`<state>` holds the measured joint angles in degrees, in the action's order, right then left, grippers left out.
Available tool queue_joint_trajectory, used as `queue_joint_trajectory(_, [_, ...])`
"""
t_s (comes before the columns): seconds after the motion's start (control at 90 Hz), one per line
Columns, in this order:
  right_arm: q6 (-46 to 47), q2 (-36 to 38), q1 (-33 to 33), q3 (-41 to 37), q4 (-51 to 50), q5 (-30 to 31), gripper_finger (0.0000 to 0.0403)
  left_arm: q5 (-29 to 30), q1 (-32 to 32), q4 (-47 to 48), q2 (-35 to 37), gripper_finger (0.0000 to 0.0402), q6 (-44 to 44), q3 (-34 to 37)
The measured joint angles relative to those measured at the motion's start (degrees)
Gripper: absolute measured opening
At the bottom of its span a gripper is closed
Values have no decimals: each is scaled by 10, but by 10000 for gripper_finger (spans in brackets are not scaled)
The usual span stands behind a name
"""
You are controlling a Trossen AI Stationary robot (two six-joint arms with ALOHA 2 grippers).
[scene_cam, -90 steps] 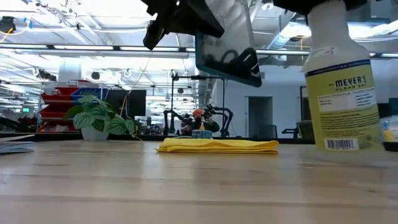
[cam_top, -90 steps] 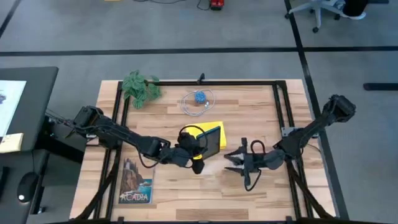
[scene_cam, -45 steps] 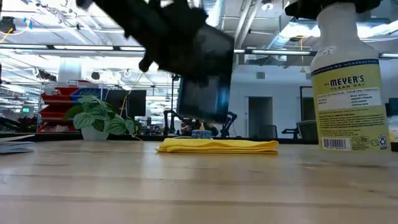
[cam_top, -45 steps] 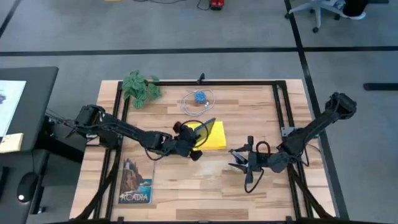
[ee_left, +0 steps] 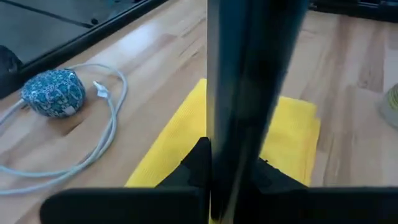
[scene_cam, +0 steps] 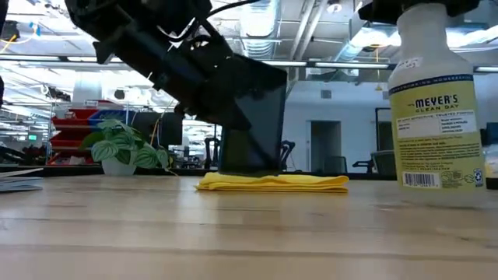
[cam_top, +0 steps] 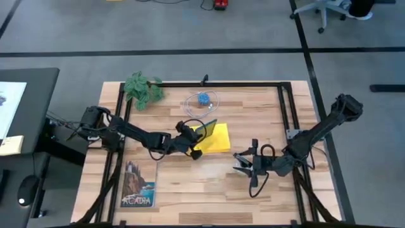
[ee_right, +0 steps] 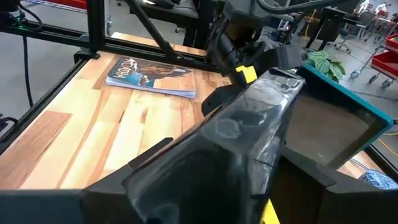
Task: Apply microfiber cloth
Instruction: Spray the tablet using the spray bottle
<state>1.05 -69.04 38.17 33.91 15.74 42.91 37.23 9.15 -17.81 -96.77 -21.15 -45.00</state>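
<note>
The yellow microfiber cloth (cam_top: pixel 219 140) lies flat on the table near its middle. A dark tablet (scene_cam: pixel 250 117) stands nearly upright with its lower edge on the cloth (scene_cam: pixel 272 182), and my left gripper (cam_top: pixel 192 137) is shut on it from the table's left. My right gripper (cam_top: pixel 242 163), right of the cloth and nearer the front edge, is shut on a spray bottle (scene_cam: pixel 436 109) with a yellow label. The bottle's trigger head (ee_right: pixel 255 124) fills the right wrist view. My left gripper pinches the tablet (ee_left: pixel 249 74) between its two fingers (ee_left: pixel 196 165), one on each face, near one edge. It comes from the table's left, slanting down. The tablet stands on edge, its lower edge (scene_cam: pixel 249 171) on the cloth. My right gripper holds the spray bottle near its top; the trigger head hides the place of contact. The bottle stands upright below the gripper. Whether its base touches the table, I cannot tell.
A potted plant (cam_top: pixel 143 88) stands at the far left. A blue ball with a white cable (cam_top: pixel 202 100) lies beyond the cloth. A booklet (cam_top: pixel 137 187) lies at the near left. Black frame rails (cam_top: pixel 288 126) run along the table's sides.
My left gripper has gone down and toward the table's far left with the tablet, tipping it from a raised slant to nearly upright and setting its lower edge on the cloth. My right gripper has sunk a little with the bottle. The cloth has stayed put.
</note>
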Motion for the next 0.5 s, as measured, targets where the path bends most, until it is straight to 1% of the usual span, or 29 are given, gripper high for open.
queue_joint_trajectory(0.089, [-9, 0, 2, 0, -5, -9, 225, 0, 0, 4, 0, 9, -8, 4])
queue_joint_trajectory(0.267, [-8, 6, 9, 0, -5, -6, 258, 0, 0, 3, 0, 9, -11, 6])
queue_joint_trajectory(0.389, [-9, 18, 23, 0, -8, 31, 258, 0, 0, 4, 0, 9, -18, 6])
queue_joint_trajectory(0.5, [1, 40, 34, 0, -45, 53, 252, 0, 0, 4, 0, 9, -20, 6])
